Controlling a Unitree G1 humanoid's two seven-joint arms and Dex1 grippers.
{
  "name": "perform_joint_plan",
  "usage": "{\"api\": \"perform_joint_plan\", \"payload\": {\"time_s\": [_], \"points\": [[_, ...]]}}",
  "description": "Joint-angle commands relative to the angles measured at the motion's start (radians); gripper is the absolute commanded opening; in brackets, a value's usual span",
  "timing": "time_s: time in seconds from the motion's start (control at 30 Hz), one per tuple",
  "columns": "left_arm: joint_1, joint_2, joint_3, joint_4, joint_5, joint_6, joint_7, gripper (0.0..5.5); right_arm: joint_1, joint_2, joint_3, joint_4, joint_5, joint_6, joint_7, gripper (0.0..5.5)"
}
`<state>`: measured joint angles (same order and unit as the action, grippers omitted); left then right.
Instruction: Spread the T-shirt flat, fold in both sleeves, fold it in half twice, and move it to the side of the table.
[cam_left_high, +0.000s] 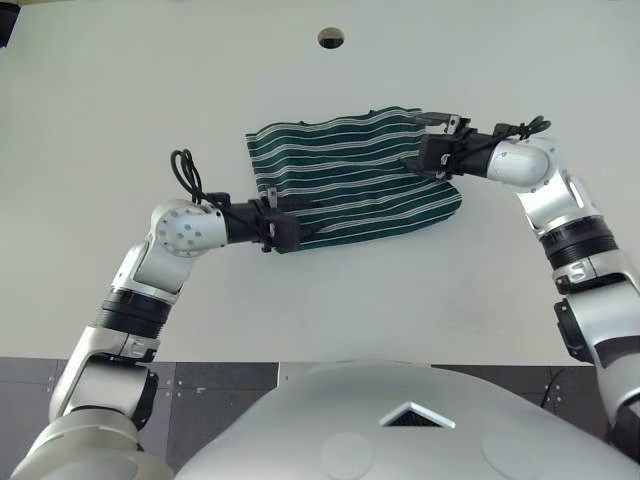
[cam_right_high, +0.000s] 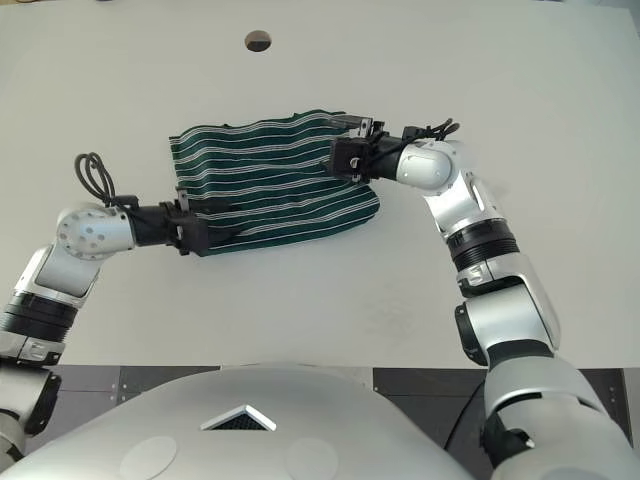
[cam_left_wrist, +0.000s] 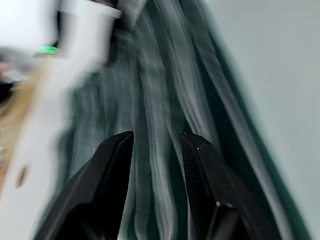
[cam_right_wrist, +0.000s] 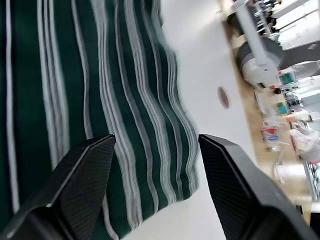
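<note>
Count: 1 dark green fabric T-shirt w/ thin white stripes (cam_left_high: 350, 175), a single garment. 1 plain white flat tabletop (cam_left_high: 150, 80). 1 small round dark hole w/ pale rim (cam_left_high: 330, 39) in that tabletop. 2 black tools: 1 left tool (cam_left_wrist: 156, 137) & 1 right tool (cam_right_wrist: 156, 137). Flat black fingers (cam_right_wrist: 75, 190): 2 per tool, so 4 total. Stripes on the shirt run in grps of approx 2–3 lines; total no. of grps can't be counted, cloth too bunched.
</note>
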<state>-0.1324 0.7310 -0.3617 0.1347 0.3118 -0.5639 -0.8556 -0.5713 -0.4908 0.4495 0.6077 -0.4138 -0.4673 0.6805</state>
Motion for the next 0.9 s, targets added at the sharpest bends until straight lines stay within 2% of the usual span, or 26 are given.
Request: {"api": "perform_joint_plan", "payload": {"time_s": [0.03, 0.1, 0.2, 0.27, 0.33, 0.47, 0.6, 0.67, 0.73, 0.83, 0.9], "points": [[-0.071, 0.139, -0.148, 0.135, 0.453, -0.067, 0.099, 1.74, -0.061, -0.049, 0.101, 0.007, -0.122, -0.006, 0.112, 3.09], [-0.147, 0.161, -0.192, 0.180, 0.594, -0.088, 0.175, 1.74, -0.034, -0.094, 0.130, -0.057, -0.101, 0.040, 0.281, 3.09], [-0.332, 0.142, -0.294, 0.241, 0.871, -0.076, 0.441, 1.74, 0.090, -0.217, 0.188, -0.407, 0.138, 0.220, 0.686, 3.09], [-0.474, 0.096, -0.374, 0.335, 1.004, -0.067, 0.606, 1.74, 0.147, -0.226, 0.215, -0.607, 0.304, 0.375, 0.809, 3.09], [-0.591, 0.042, -0.401, 0.387, 1.053, -0.076, 0.724, 1.74, 0.160, -0.175, 0.223, -0.667, 0.354, 0.444, 0.810, 3.09], [-0.736, -0.014, -0.463, 0.455, 1.151, -0.084, 0.949, 1.74, 0.145, -0.031, 0.206, -0.612, 0.330, 0.487, 0.674, 3.09], [-0.757, -0.005, -0.523, 0.589, 1.199, -0.067, 1.151, 1.74, 0.147, -0.030, 0.114, -0.573, 0.364, 0.501, 0.605, 3.09], [-0.730, 0.034, -0.504, 0.569, 1.161, -0.081, 1.202, 1.74, 0.163, -0.057, 0.039, -0.617, 0.431, 0.539, 0.606, 3.09], [-0.670, 0.103, -0.409, 0.463, 1.008, -0.150, 1.218, 1.74, 0.189, -0.089, -0.048, -0.699, 0.563, 0.630, 0.640, 3.09], [-0.577, 0.159, -0.234, 0.323, 0.595, -0.255, 1.099, 1.74, 0.236, -0.176, -0.177, -0.844, 0.842, 0.855, 0.731, 3.09], [-0.493, 0.216, -0.195, 0.227, 0.254, -0.272, 0.921, 1.74, 0.270, -0.288, -0.267, -0.844, 0.967, 0.947, 0.833, 3.09]]}}
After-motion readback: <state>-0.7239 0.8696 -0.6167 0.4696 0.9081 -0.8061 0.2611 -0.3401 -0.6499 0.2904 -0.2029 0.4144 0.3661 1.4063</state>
